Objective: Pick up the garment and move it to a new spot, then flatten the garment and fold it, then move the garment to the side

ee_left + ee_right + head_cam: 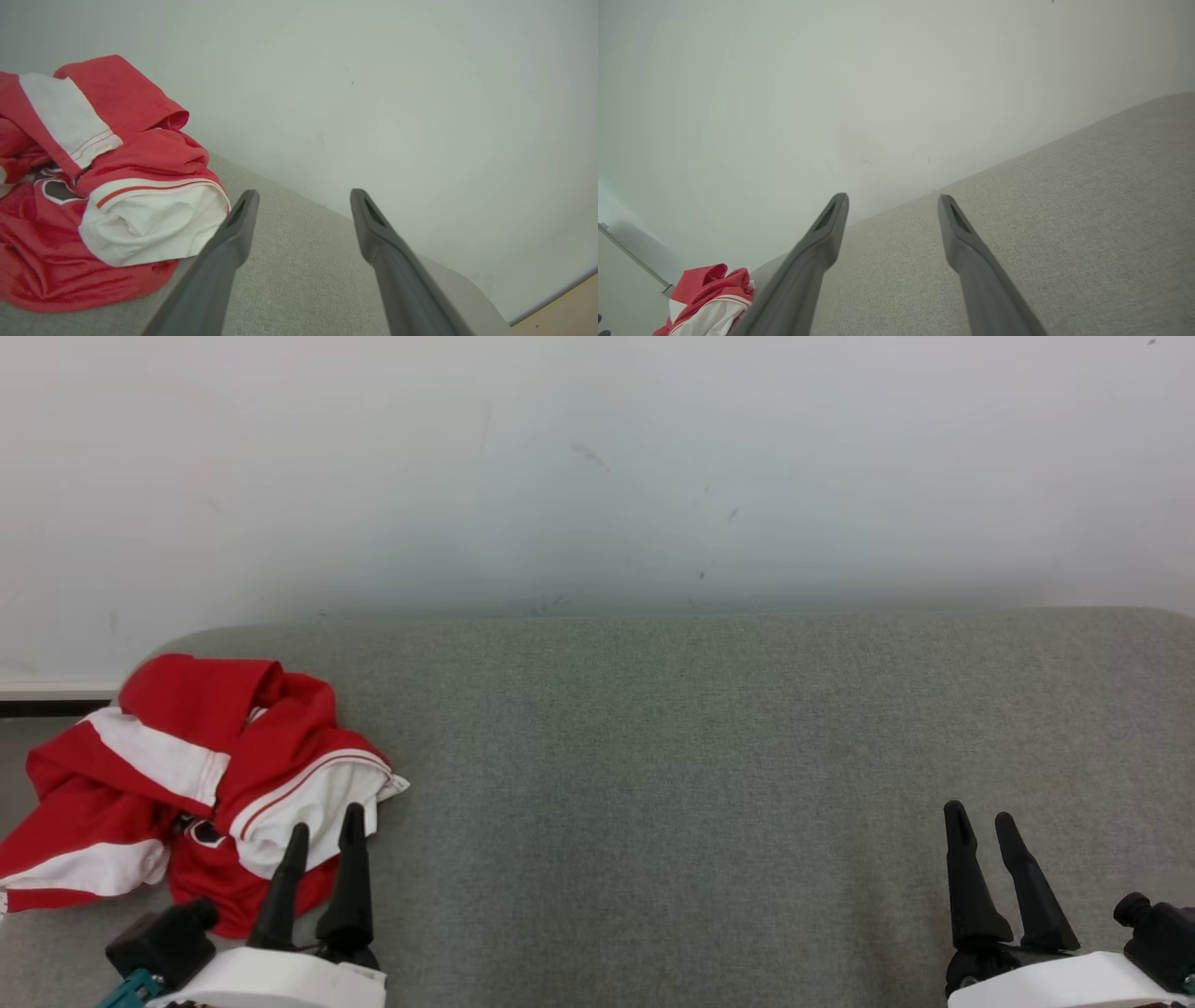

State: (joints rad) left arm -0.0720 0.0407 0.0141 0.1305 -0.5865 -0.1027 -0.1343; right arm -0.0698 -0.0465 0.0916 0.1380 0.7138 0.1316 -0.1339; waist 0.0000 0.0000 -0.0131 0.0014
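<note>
The crumpled red-and-white jersey garment (201,784) lay at lower left on the grey fabric surface (700,756). The left gripper (326,821) and right gripper (978,814) gaped empty. The left would best pinch a thick top fold.

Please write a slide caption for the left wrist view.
Open left gripper near a crumpled red-and-white garment on a grey surface.

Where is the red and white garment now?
In the head view the garment lies crumpled at the left end of the grey surface, just ahead of the left gripper.
</note>
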